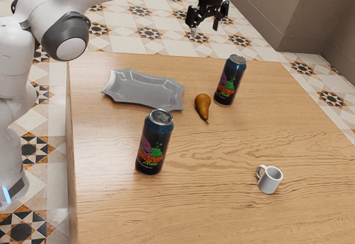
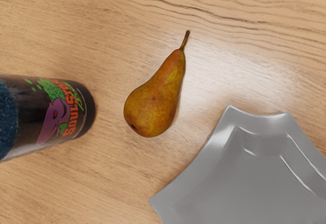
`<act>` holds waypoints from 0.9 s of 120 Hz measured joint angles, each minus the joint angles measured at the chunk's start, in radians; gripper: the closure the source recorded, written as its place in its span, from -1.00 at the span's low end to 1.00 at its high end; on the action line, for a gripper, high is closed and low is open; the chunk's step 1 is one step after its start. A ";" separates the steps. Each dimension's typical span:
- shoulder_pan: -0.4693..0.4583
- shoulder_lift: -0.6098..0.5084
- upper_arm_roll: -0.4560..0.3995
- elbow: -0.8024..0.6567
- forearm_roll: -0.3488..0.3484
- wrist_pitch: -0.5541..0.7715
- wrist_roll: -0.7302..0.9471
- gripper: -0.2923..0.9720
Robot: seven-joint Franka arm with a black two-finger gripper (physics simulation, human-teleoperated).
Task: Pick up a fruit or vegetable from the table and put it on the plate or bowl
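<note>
A brown-yellow pear (image 1: 203,106) lies on its side on the wooden table, just to the exterior view's right of a grey angular plate (image 1: 143,89). My gripper (image 1: 206,28) hangs high above the table's far edge, open and empty, well above the pear. From the hand camera I look straight down on the pear (image 2: 155,98), with the plate's corner (image 2: 244,183) beside it and a dark can (image 2: 43,112) on its other side.
Two dark printed cans stand on the table: one (image 1: 229,80) right of the pear, one (image 1: 154,142) nearer the front. A small white mug (image 1: 269,178) sits toward the front right. The table's left edge (image 1: 69,122) drops to a tiled floor.
</note>
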 joint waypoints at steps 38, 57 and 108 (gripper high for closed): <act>0.000 0.000 0.000 0.001 0.000 0.000 0.016 -0.53; 0.000 0.000 0.000 0.001 0.000 0.000 0.021 -0.53; 0.000 0.000 0.000 0.001 0.000 0.000 0.030 -0.53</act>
